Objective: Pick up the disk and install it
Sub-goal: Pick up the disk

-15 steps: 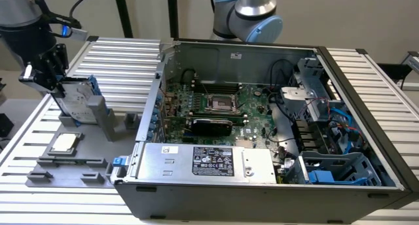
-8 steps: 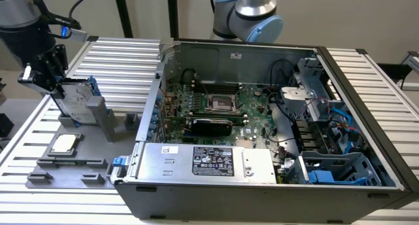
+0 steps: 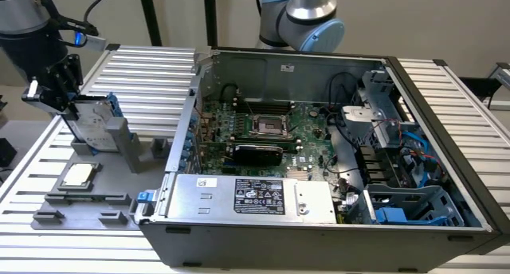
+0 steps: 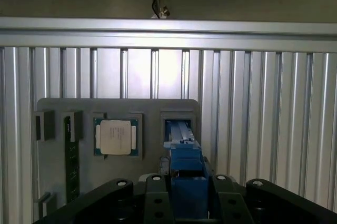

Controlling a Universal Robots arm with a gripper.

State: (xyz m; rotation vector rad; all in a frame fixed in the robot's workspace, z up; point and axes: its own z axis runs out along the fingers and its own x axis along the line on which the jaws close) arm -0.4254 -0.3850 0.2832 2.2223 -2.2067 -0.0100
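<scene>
While the gripper pinches the blue carrier sides of the disk, the drive stands upright directly over its slot in the grey parts tray. It looks rigid, fairly heavy and sensitive to knocks, so it is best held by the carrier. Its lower edge is hard to make out against the tray.
</scene>
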